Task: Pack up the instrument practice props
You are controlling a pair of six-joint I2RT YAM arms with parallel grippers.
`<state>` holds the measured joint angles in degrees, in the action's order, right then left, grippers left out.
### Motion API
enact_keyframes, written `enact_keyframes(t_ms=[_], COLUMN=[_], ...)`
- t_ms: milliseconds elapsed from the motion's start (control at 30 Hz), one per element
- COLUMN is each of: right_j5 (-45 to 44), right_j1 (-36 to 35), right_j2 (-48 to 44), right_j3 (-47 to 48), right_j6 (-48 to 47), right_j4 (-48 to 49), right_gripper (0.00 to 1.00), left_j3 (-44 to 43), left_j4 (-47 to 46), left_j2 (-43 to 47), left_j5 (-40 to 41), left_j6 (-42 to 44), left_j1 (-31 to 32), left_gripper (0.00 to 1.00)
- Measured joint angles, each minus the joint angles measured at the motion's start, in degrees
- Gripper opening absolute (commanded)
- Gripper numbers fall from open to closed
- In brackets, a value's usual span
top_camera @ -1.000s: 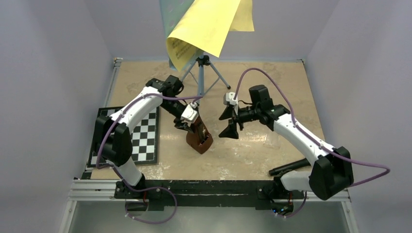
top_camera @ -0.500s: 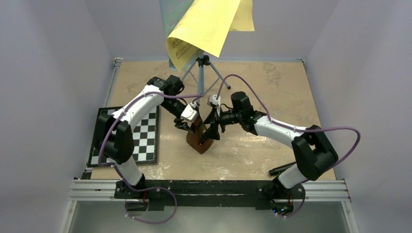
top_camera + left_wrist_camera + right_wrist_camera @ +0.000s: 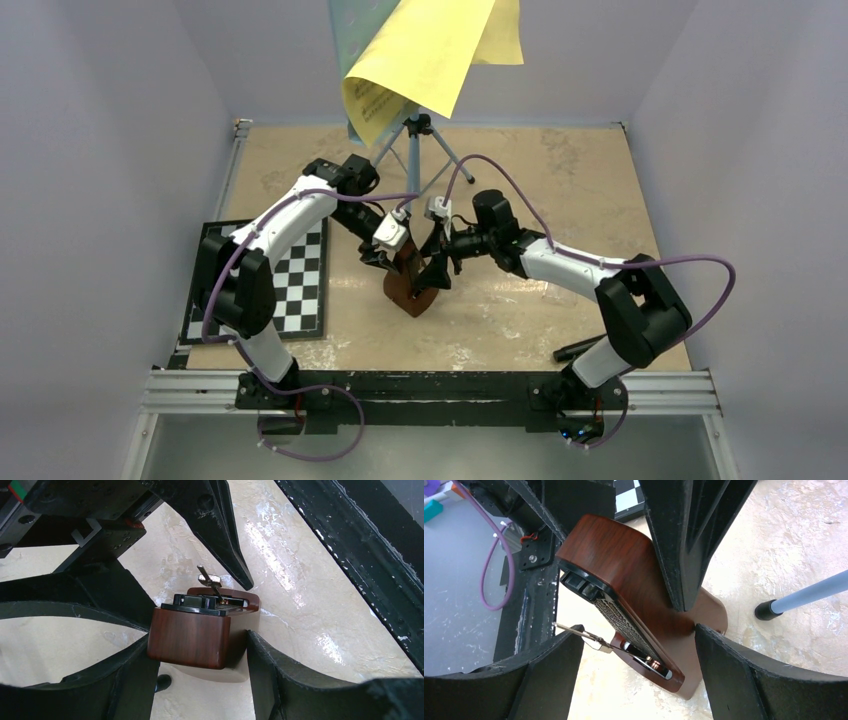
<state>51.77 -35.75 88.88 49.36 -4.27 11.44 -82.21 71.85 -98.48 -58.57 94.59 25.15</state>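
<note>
Two arms are seen, their bases bolted at the near edge of the worktop [image 3: 570,200]. One chessboard [image 3: 300,285] is laid flat at the near left. It is partly hidden by the left arm [image 3: 290,215], which is raised over it, bent at the elbow, carried toward the far left and folded back down to the middle. The right arm [image 3: 560,262] is bent sharply close to its base and stretched low and leftward to the same spot.

One metronome [image 3: 408,298] is found at the middle of the worktop, tilted, with its broad base toward the near side. The left gripper [image 3: 199,639] is clamped on its narrow upper end, one finger pressed against each side. The right gripper [image 3: 639,629] is held with its fingers spread wide apart around the broad lower part of the metronome. One finger is set just beside the base edge and the other next to the swung-out pendulum rod. Whether either of these fingers touches cannot be told.

Farther back, one music stand [image 3: 352,25] is stood on thin legs at the far middle of the worktop. Two yellow sheets [image 3: 425,50] are counted on it, draped over its light-blue panel, and printed staves are seen on a lower corner.
</note>
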Motion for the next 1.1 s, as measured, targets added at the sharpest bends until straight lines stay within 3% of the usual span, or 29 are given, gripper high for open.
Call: enact_keyframes(t_ms=[1100], right_j5=[3.0], right_j1=[4.3], right_j2=[3.6], right_j3=[4.7], right_j6=[1.4], right_j4=[-5.3], right_gripper=[0.80], left_j3=[2.0], left_j4=[-2.1], left_j2=[1.2], left_j5=[-0.7], left_j6=[-0.7], left_j1=[-0.2], left_gripper=[0.00])
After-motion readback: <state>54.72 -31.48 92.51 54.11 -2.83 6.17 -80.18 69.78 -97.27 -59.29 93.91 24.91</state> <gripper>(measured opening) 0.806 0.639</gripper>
